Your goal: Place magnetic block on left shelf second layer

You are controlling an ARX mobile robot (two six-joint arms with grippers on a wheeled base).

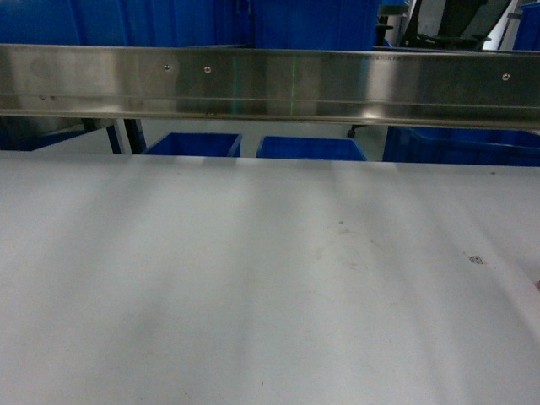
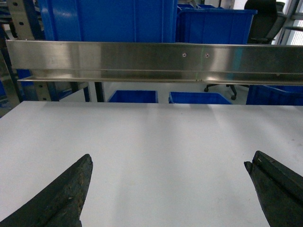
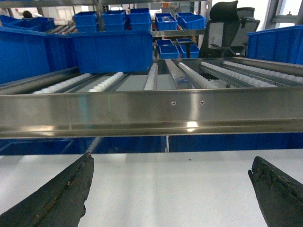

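Looking across the pale tabletop [image 1: 253,278], I see both the left gripper [image 2: 168,189] and right gripper [image 3: 170,189] spread wide, holding nothing; steel rail [image 1: 270,84] along the far edge, blue crates [image 3: 113,49] beyond. No red block or readable writing shows.

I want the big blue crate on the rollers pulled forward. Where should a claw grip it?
Probably the top rim of the blue crate, on its near wall, coming from the front over the steel rail: it stands upright, walls too wide for the open right claw; only the rim offers an edge.
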